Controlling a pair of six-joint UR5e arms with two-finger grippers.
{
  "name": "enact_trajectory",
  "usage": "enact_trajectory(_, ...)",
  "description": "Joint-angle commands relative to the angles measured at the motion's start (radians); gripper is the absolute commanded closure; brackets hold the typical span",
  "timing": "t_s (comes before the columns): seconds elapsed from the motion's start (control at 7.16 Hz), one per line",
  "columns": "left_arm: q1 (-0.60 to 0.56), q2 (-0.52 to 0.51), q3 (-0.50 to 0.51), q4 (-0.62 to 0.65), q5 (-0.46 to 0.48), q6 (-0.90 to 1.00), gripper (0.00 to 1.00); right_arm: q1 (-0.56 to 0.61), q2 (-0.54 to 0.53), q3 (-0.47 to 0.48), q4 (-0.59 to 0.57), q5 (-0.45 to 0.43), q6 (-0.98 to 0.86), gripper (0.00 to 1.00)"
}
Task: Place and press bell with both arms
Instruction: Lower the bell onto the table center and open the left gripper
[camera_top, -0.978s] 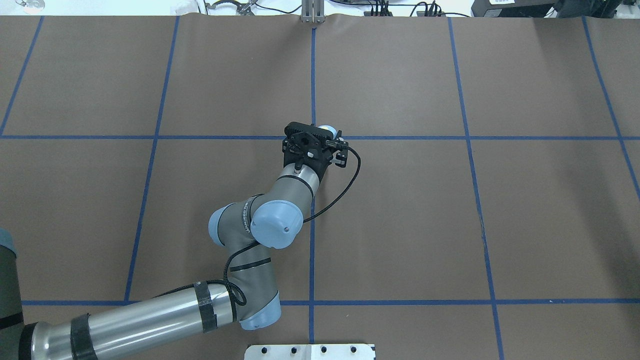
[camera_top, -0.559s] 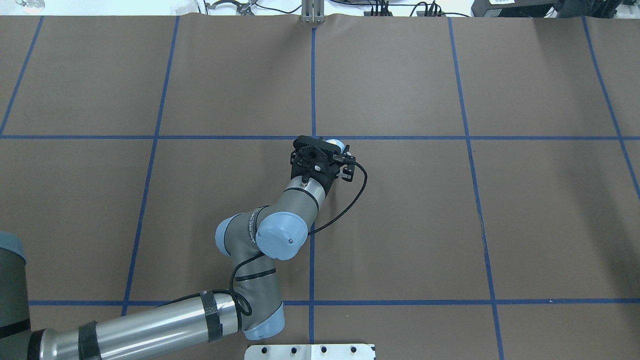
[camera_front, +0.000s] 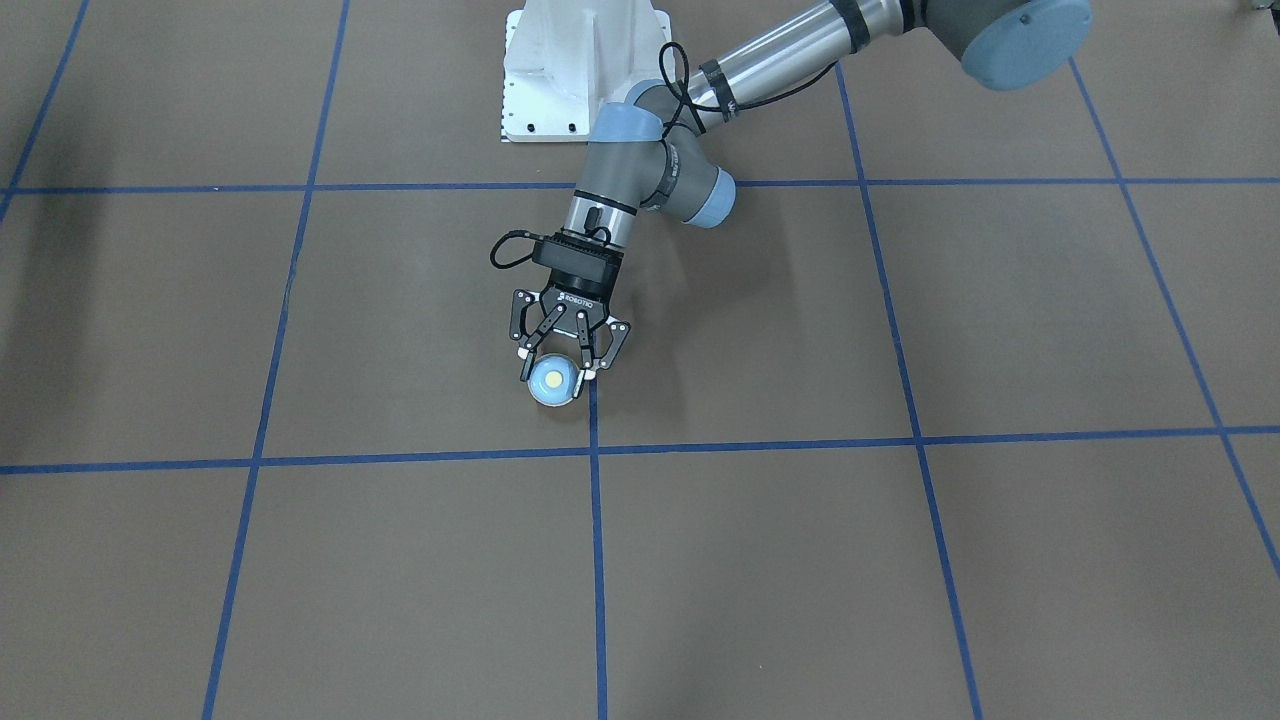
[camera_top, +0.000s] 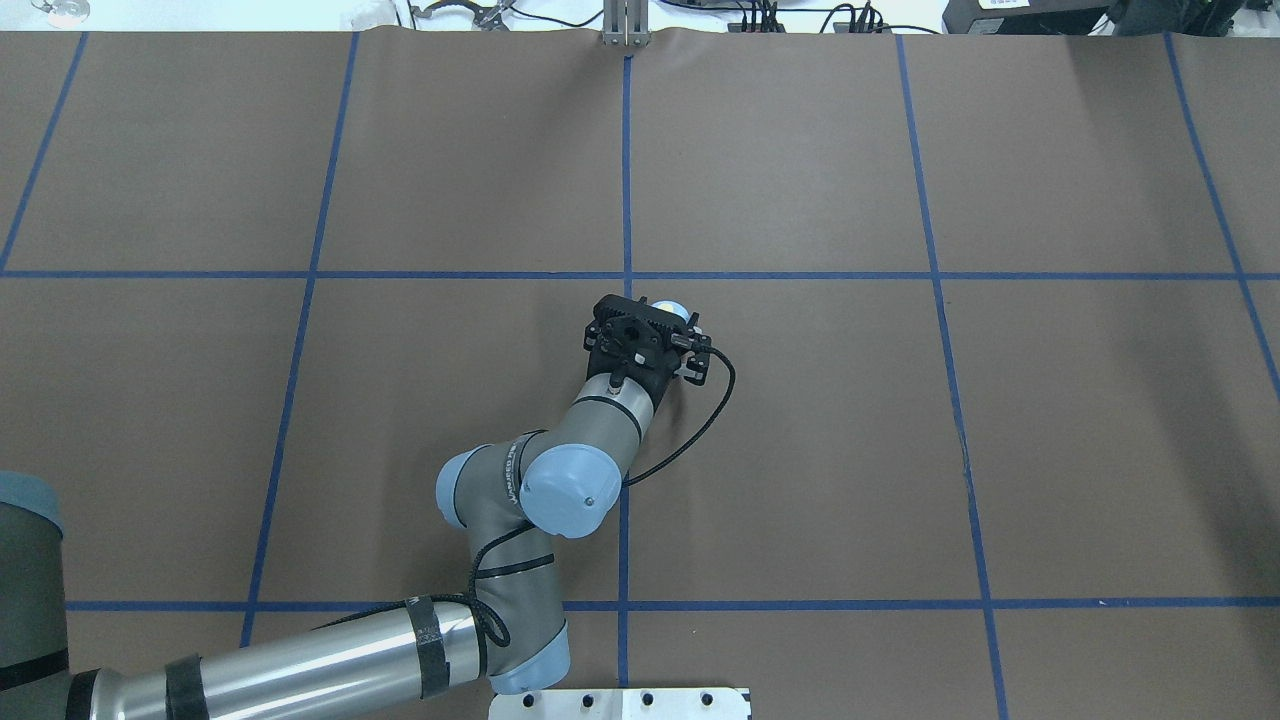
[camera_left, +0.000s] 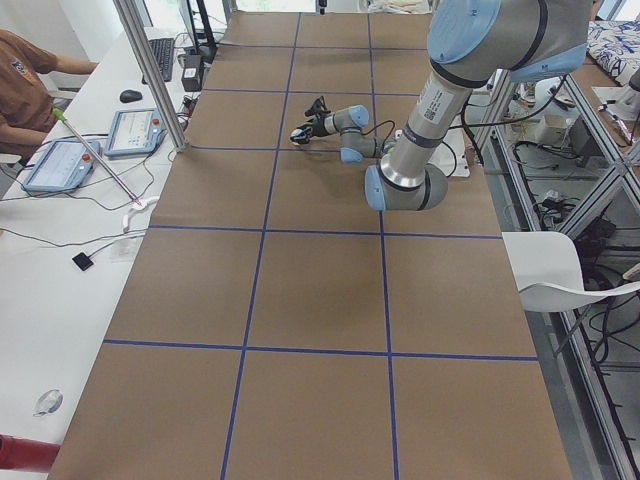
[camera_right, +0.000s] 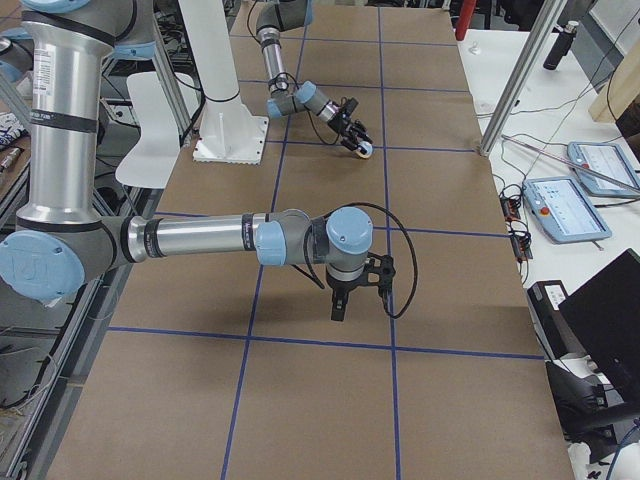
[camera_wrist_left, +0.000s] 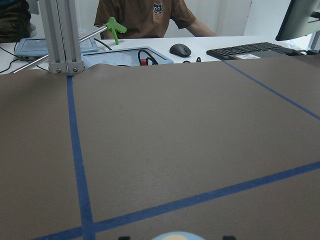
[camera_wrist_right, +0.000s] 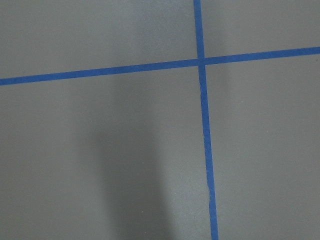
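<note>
The light-blue bell (camera_front: 552, 381) with its cream button sits between the fingers of my left gripper (camera_front: 556, 373), which is shut on it. It is low over the brown table, just beside the centre blue tape line; I cannot tell if it touches. In the overhead view only the bell's edge (camera_top: 673, 307) shows past the wrist. The left wrist view shows its top (camera_wrist_left: 172, 236) at the bottom edge. My right gripper (camera_right: 355, 300) points down over the table in the exterior right view only, and it is wide open.
The brown table cover (camera_top: 900, 450) carries a grid of blue tape lines (camera_top: 625, 180). The white pedestal (camera_front: 585, 70) stands at the robot's side. Operators' tablets, keyboard and a metal post (camera_wrist_left: 60, 35) lie beyond the far edge.
My left gripper has carried the bell toward the robot and slightly to the right in the overhead view, across the horizontal tape line. The elbow has drawn back with it.
</note>
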Motion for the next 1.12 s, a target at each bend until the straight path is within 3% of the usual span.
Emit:
enact_trajectory(0.0,0.004,0.000,0.000,0.000,-0.003,0.000,0.53,0.000,0.000,0.000,0.000,0.008,0.000,0.00)
enact_trajectory(0.14,0.005,0.000,-0.002,0.000,0.000,0.000,0.01,0.000,0.002,0.000,0.000,0.008,0.000,0.00)
enact_trajectory(0.56,0.015,0.001,-0.025,-0.011,0.002,-0.005,0.00,0.000,0.002,0.005,0.000,0.013,0.001,0.00)
enact_trajectory(0.84,-0.002,-0.003,-0.122,-0.002,-0.007,0.004,0.00,-0.001,0.017,-0.001,0.012,0.022,0.001,0.00)
enact_trajectory(0.98,-0.066,-0.003,-0.129,0.006,-0.088,0.005,0.00,-0.001,0.018,0.001,0.011,0.023,0.005,0.00)
